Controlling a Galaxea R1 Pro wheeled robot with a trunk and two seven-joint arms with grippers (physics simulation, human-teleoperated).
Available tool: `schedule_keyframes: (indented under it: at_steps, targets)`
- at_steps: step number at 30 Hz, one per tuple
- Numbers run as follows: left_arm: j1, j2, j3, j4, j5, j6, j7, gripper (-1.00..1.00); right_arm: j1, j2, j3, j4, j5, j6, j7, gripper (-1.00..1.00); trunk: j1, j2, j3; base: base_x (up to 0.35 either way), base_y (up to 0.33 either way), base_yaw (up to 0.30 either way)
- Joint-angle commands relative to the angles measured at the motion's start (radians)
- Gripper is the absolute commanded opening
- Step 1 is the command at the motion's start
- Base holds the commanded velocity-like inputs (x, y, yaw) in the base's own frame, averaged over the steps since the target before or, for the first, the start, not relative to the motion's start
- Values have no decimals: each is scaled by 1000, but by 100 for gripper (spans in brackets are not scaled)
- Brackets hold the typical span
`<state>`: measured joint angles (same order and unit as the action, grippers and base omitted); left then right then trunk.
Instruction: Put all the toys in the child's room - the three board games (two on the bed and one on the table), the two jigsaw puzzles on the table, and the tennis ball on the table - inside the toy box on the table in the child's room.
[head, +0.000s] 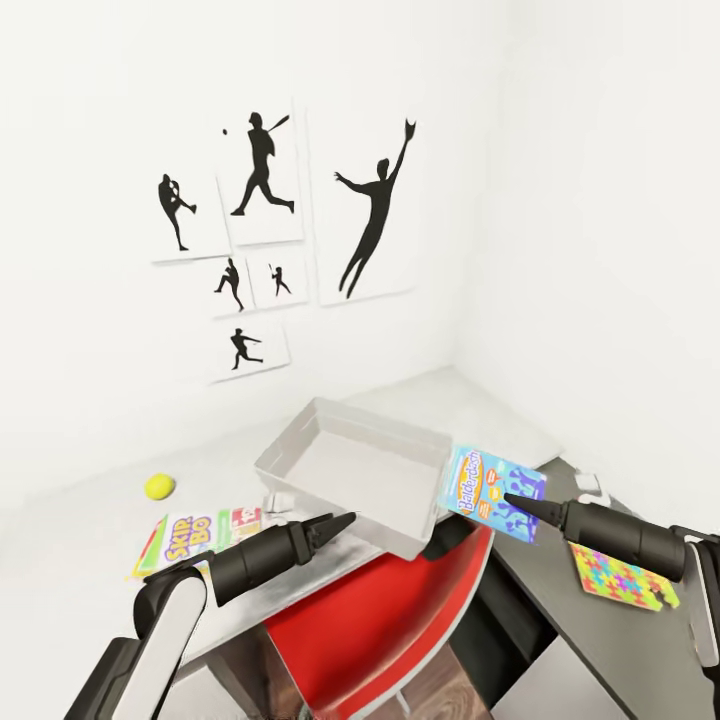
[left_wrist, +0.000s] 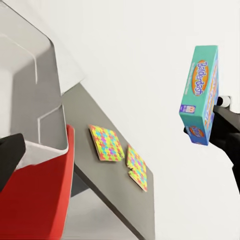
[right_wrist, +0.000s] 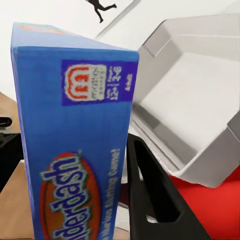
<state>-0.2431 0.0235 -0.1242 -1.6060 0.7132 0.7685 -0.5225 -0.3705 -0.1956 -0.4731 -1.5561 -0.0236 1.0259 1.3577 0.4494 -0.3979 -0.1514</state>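
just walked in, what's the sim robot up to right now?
It is loading toys into the toy box. The right gripper holds the blue board game up beside the box's rim. The left gripper is empty in front of the box, and I can't tell whether it's open. The box looks empty. The Skip-Bo game, tennis ball and a jigsaw puzzle lie on the table.

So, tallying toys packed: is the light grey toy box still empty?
Empty. The light grey toy box shows a bare floor; the right gripper holds the blue Balderdash box beside its rim.
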Motion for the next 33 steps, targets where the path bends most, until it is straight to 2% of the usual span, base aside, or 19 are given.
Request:
schedule_keyframes:
  at_steps: [1, 13, 20, 21, 22, 23, 24, 25, 26, 29, 30, 33]
  targets:
    - [-1, 0, 1, 0, 5, 6, 1, 100, -1, 0, -1, 0, -6, 16, 4, -100, 1, -2, -2, 0, 0, 288]
    - [-1, 0, 3, 0, 5, 10, 7, 100, -3, -1, -1, -1, -4, 21, -3, -100, 1, -2, -2, 0, 0, 289]
    - [0, 0, 9, 0, 7, 18, 8, 100, -26, 4, 0, 3, 2, 21, -20, -100, 1, -2, -2, 0, 0, 291]
    - [2, 0, 9, 0, 7, 19, 5, 100, -49, 4, 0, 9, 4, 21, -44, -100, 1, -2, -2, 0, 0, 237]
    - [10, 0, 9, 0, 7, 18, 3, 100, -98, 11, 1, 17, 5, 21, -94, -100, 1, -2, -2, 0, 0, 152]
    - [10, 0, 9, 0, 7, 18, 3, 100, -98, 11, 1, 17, 5, 21, -94, -100, 1, -2, -2, 0, 0, 152]
    - [26, 0, 9, 0, 8, 14, 2, 100, -157, 27, 2, 31, 5, 21, -155, -100, 1, -2, -2, 0, 0, 97]
    - [26, 0, 9, 0, 8, 14, 2, 100, -157, 27, 2, 31, 5, 21, -155, -100, 1, -2, -2, 0, 0, 97]
    - [34, 0, 9, 0, 8, 13, 2, 100, -188, 38, 3, 46, 6, 21, -186, -100, 1, -2, -2, 0, 0, 78]
    - [55, 0, 8, 0, 8, 10, 1, 100, -281, 76, 5, 126, 7, 21, -276, -100, 1, -2, -2, 0, 0, 51]
    - [55, 0, 8, 0, 8, 10, 1, 100, -281, 76, 5, 126, 7, 21, -276, -100, 1, -2, -2, 0, 0, 40]
    - [75, 0, 8, 0, 9, 8, 0, 100, -370, 104, 8, 240, 8, 21, -342, -100, 1, -2, -2, 0, 0, 26]
